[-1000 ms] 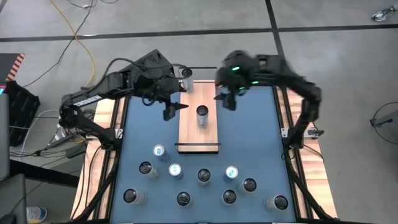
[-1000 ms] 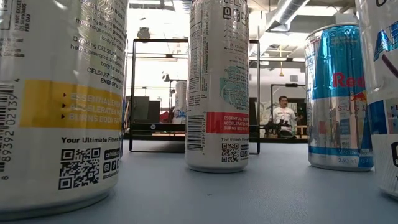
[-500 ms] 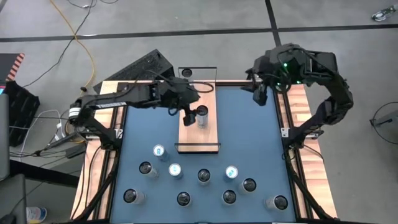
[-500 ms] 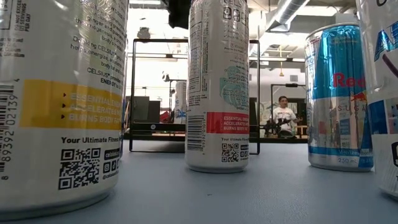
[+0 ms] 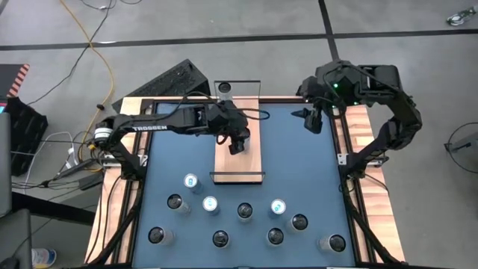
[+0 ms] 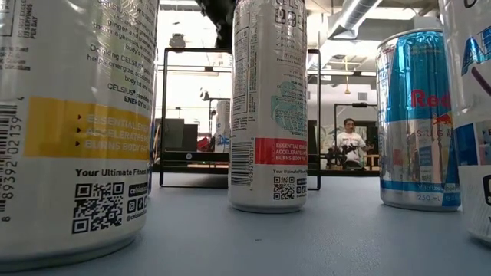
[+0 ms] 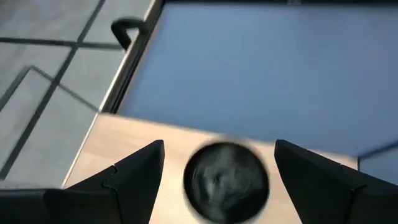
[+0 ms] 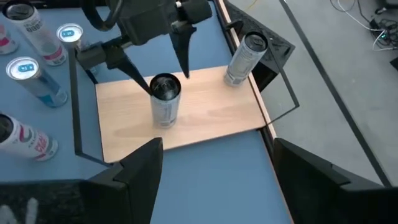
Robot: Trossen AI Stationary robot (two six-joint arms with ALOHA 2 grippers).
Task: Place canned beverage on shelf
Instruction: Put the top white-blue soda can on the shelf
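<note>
Left pincer (image 5: 237,143) agape — straddling can (image 8: 165,98)

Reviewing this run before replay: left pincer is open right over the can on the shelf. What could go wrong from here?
1. The left pincer straddles the can with open fingers; drifting sideways could tip this tall, narrow can.
2. If it falls toward the far rail, it could hit the second can at the shelf end.
3. The right pincer hangs off to the side, open; little risk there.

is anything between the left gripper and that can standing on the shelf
Nothing visible. The left gripper hangs open right above the can on the shelf, one finger on each side of its top, with no object between them.
</note>
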